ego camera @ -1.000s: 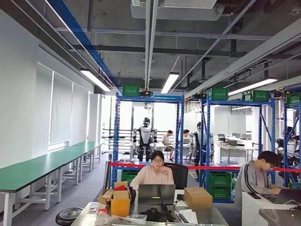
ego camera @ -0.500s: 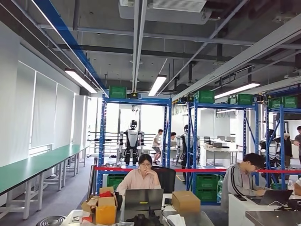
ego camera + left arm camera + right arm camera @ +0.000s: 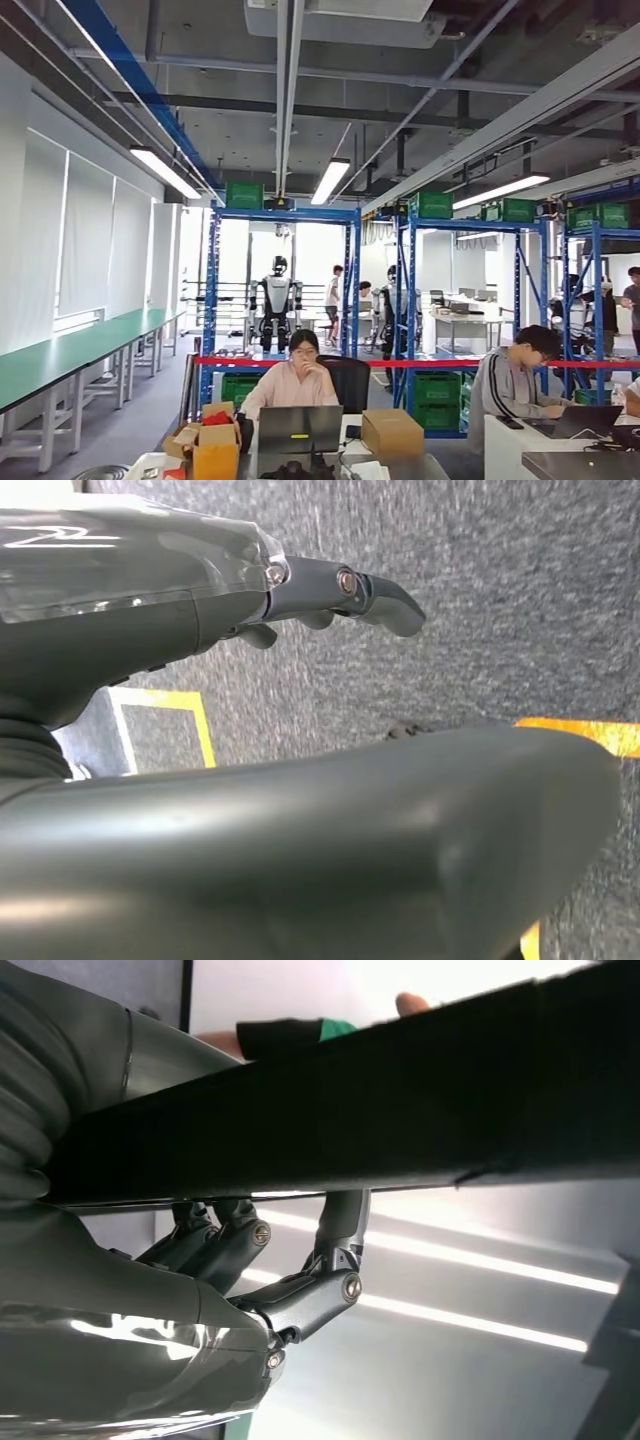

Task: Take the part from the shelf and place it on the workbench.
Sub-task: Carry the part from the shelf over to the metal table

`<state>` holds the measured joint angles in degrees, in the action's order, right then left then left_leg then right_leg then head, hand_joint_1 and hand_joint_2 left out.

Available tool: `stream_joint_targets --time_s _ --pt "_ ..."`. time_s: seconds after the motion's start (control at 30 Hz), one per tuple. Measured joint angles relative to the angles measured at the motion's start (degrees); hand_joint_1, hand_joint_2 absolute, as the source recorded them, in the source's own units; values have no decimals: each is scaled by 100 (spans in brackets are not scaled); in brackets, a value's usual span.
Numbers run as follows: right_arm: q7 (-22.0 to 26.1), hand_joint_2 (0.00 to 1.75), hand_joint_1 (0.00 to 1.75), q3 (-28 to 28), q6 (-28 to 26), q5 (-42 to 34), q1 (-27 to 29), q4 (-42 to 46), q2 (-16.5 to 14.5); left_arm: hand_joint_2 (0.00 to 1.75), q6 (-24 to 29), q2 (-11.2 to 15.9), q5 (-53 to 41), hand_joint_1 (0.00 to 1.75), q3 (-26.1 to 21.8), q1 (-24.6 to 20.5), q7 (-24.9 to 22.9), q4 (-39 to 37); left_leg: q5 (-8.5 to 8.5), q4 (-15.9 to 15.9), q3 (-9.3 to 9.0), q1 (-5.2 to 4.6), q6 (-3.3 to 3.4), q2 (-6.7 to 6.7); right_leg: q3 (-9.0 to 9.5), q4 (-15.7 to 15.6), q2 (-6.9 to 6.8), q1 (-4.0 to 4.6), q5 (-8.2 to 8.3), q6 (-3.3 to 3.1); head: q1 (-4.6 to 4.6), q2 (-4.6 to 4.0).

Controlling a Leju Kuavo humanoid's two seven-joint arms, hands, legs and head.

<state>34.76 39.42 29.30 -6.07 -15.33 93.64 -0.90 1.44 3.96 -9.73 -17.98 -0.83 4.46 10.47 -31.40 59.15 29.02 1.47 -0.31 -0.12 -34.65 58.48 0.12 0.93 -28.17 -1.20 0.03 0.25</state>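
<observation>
We see the right hand (image 3: 249, 1260) from its wrist camera with its dark fingers (image 3: 332, 1280) hooked up against the underside of a long black piece. We take this to be the part (image 3: 377, 1110), carried well clear of any surface. How firm that hold is we cannot tell, since the piece hides the contact on its far side. The left hand (image 3: 226, 600) hangs over the grey carpet floor (image 3: 490, 580) with its fingers (image 3: 377, 595) partly curled and nothing in them.

From the head view, no part of the blue shelf (image 3: 279, 215) is within reach, and a long green worktop (image 3: 68, 350) runs down the left wall (our guess for the drop-off).

- **Slipping:** a long piece held only from below could tip or slide out on a jolting step, falling to the carpet.
- **Clipping:** its ends stick out past the hand, so a turn could knock them against furniture or our own body.
- **People:** 2 are seated close ahead, both at laptops, and a fingertip and sleeve (image 3: 283, 1035) show just beyond the part.
- **Wrong heading:** the red barrier tape (image 3: 392, 362) and shelf posts lie straight ahead, the worktop off to the side.
</observation>
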Motion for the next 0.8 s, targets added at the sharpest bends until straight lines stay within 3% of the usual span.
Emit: stream_joint_targets --time_s 0.07,0.1,0.2,0.23,0.27,0.33,0.4,0.53,0.6,0.7,0.73,0.77,0.8 --pt "4 175 175 1 2 -5 -5 9 -8 175 -3 3 -5 0 -7 -4 -4 0 -73 147 -4 -2 -38 9 127 -81 12 -28 56 -44 7 -2" --pt "6 175 175 1 3 -7 -12 13 -15 175 -7 4 -8 0 -9 -18 -4 0 -199 337 81 0 -45 10 181 -106 12 -40 55 -62 6 -2" --pt "8 175 175 1 6 -9 3 5 -25 175 -15 6 -19 0 -12 -30 -4 0 -631 1277 666 -1 -70 8 257 -117 25 -27 -20 -108 6 -3" --pt "8 175 175 1 7 -9 19 -1 -25 175 -15 7 -25 0 -13 -18 -5 0 -634 1435 822 -2 -79 8 290 -116 41 -20 -55 -112 6 -4" --pt "8 175 175 1 9 -9 33 -5 -25 175 -15 7 -32 0 -14 -6 -6 0 -509 1394 887 -3 -82 8 340 -114 59 -16 -96 -108 6 -4" --pt "8 175 175 1 13 -8 43 -11 -25 175 -15 8 -44 0 -14 9 -6 0 21 789 774 -5 -63 8 474 -109 83 -12 -201 -84 6 -5" --pt "8 175 175 1 16 -8 40 -16 -25 175 -16 9 -48 0 -14 5 -5 0 320 246 635 -37 -19 7 572 -99 88 -8 -297 -34 6 -4" --pt "3 175 175 0 20 -5 43 -15 -25 175 -15 27 -57 0 -16 6 -10 0 306 43 552 -61 115 8 608 -32 94 -8 -386 113 2 -2" --pt "4 175 175 -2 19 -2 26 -5 -24 175 -17 33 -68 0 -16 -3 -6 0 278 0 467 -21 167 7 459 298 78 -20 -475 184 2 -2" --pt "2 175 175 -2 18 7 19 -9 -17 175 -19 37 -97 0 -16 -8 -2 0 178 -20 352 1 188 7 -197 1301 52 -89 -817 298 2 -4" --pt "1 175 175 -2 15 13 29 -12 -13 175 -21 37 -105 0 -16 -3 1 0 132 -20 303 5 181 7 -387 1502 43 -108 -856 321 2 -4" --pt "0 175 175 -3 12 21 36 -13 -9 175 -24 36 -110 0 -16 2 3 0 81 -20 242 9 169 7 -492 1522 33 -120 -794 333 2 -5" --pt "-1 175 175 -3 8 28 38 -14 -5 175 -27 36 -116 0 -16 4 7 0 27 -21 169 14 155 6 -493 1331 24 -126 -610 334 2 -5"
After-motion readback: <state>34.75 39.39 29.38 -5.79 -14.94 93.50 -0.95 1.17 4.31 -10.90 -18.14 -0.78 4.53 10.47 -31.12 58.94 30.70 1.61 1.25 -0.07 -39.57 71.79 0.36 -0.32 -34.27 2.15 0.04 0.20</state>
